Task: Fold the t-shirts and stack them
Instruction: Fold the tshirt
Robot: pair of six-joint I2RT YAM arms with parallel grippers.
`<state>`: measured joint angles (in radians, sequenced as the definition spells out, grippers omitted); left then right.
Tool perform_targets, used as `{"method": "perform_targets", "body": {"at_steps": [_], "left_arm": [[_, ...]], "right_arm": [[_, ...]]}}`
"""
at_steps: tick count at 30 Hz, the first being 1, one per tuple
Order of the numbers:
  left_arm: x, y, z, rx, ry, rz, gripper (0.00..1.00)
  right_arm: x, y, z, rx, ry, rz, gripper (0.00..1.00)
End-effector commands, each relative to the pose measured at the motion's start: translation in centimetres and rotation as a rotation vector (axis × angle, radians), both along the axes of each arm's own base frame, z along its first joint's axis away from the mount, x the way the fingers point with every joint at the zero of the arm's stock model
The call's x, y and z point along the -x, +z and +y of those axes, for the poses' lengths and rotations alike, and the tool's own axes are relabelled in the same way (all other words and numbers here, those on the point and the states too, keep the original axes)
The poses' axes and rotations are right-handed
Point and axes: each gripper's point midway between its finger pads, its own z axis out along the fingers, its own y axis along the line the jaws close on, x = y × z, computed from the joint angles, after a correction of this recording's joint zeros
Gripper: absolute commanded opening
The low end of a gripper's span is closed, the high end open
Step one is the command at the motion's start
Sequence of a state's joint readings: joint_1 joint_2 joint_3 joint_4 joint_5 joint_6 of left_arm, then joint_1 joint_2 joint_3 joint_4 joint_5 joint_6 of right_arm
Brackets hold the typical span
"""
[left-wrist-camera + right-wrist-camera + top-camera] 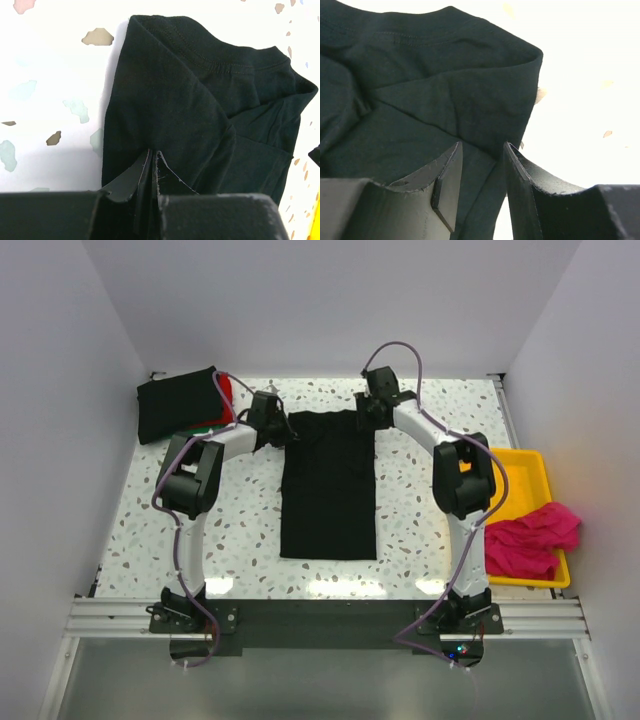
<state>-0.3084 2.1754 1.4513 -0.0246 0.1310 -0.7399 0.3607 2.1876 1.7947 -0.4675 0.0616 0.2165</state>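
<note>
A black cloth t-shirt (pixel 328 490) lies flat mid-frame, folded into a long narrow strip. At upper left a folded black shirt (pixel 178 403) tops a red shirt (pixel 226 388) and a green shirt (pixel 200 429). A magenta-pink shirt (pixel 530 538) lies crumpled at right.

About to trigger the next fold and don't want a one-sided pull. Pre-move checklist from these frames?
1. Left fingers clamped on black t-shirt at its far left corner: ok.
2. Right fingers closed on its far right corner: not ok, they are part open above the cloth.
3. Shirt folded into a narrow strip: ok.
4. Stack at far left apart from the shirt: ok.
5. Magenta t-shirt in yellow tray, out of the way: ok.
</note>
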Motion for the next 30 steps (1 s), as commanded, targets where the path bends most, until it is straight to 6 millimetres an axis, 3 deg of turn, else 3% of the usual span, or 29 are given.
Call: {"method": "perform_targets", "body": {"at_steps": [1, 16, 23, 30], "left_arm": [[-0.7, -0.1, 0.8, -0.016, 0.003, -0.010, 0.08], [-0.7, -0.6, 1.0, -0.016, 0.002, 0.001, 0.08], [-0.7, -0.8, 1.0, -0.015, 0.007, 0.007, 0.08], [-0.7, -1.1, 1.2, -0.017, 0.009, 0.013, 0.08]], "right_arm": [[-0.3, -0.2, 0.4, -0.011, 0.008, -0.009, 0.42], [0.3, -3.5, 0.3, -0.017, 0.002, 0.063, 0.41], [0.8, -3.2, 0.5, -0.028, 0.008, 0.073, 0.39], [1.6, -2.7, 0.5, -0.045, 0.003, 0.081, 0.32]]}}
